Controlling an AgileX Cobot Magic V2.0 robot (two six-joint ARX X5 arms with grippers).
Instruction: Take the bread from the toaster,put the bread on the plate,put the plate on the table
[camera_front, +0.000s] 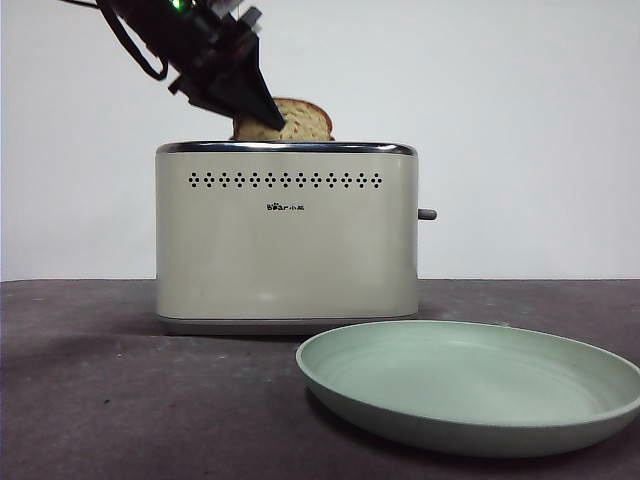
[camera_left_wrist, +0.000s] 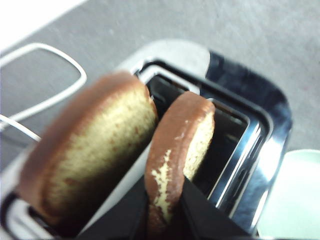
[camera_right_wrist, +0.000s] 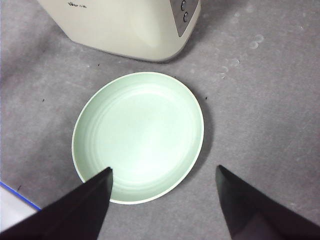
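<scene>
The left hand (camera_left_wrist: 164, 210) is clenched on the bread (camera_left_wrist: 180, 150), one jaw on each flat face near the crust, so the slice stands on edge between them with its domed top clear of the toaster (camera_front: 286, 235) and its lower part apparently still in the slot. A second slice (camera_left_wrist: 95, 150) stands just beside it in the neighbouring slot. The arm slants down onto the toaster from above; the way out is probably straight up along the slot. The right hand (camera_right_wrist: 162, 200) hangs released above the plate (camera_right_wrist: 90, 150), which lies on the worktop (camera_right_wrist: 260, 100) just beside the toaster.
</scene>
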